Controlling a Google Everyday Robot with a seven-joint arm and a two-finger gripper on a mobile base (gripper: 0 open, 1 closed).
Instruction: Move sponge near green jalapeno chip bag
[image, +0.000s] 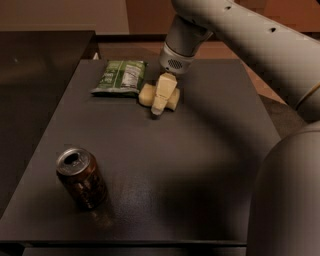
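The pale yellow sponge (146, 95) rests on the dark table (200, 150), just right of the green jalapeno chip bag (120, 77), which lies flat with its white label panel up. My gripper (159, 105) reaches down from the upper right and is open over the sponge. One beige finger (163, 90) crosses the sponge's front and the other is hidden behind it. The sponge's left end is a small gap from the bag's right edge.
A brown soda can (82, 177) stands upright near the table's front left. My arm (240, 30) spans the upper right and its large body (290, 200) fills the lower right. A second dark surface (35, 75) adjoins the table on the left.
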